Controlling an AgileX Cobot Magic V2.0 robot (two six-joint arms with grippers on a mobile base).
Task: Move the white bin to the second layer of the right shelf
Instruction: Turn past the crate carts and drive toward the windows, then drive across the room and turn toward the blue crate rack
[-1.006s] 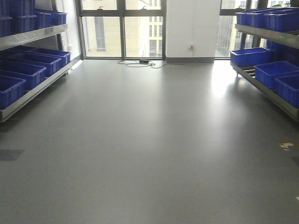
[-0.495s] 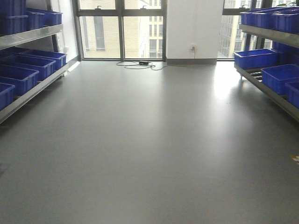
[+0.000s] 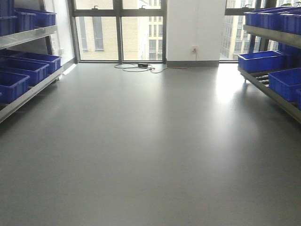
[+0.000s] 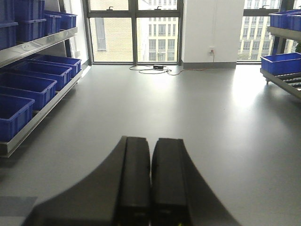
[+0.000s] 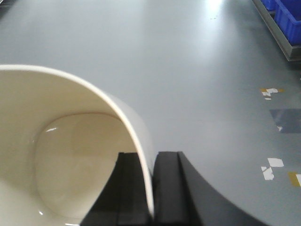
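The white bin [image 5: 70, 150] fills the lower left of the right wrist view, its mouth facing the camera and nothing inside. My right gripper [image 5: 146, 155] is shut on its wall, one finger inside the bin and one outside. In the left wrist view my left gripper [image 4: 150, 141] is shut with nothing in it, pointing down the aisle above the grey floor. The right shelf [image 3: 270, 89] runs along the right side. Small rollers show on its lower level behind a steel rail. Which level is the second layer I cannot tell. Neither gripper shows in the front view.
Blue crates [image 3: 261, 61] sit on both levels of the right shelf. A left shelf [image 3: 28, 92] holds more blue crates. Cables [image 3: 138, 67] lie on the floor by the far windows. Tape marks [image 5: 270, 92] dot the floor near the right shelf's rail [image 5: 277, 35].
The front view has advanced down the aisle. Both shelves have slid outward toward the frame edges, and the far windows and pillar look closer.
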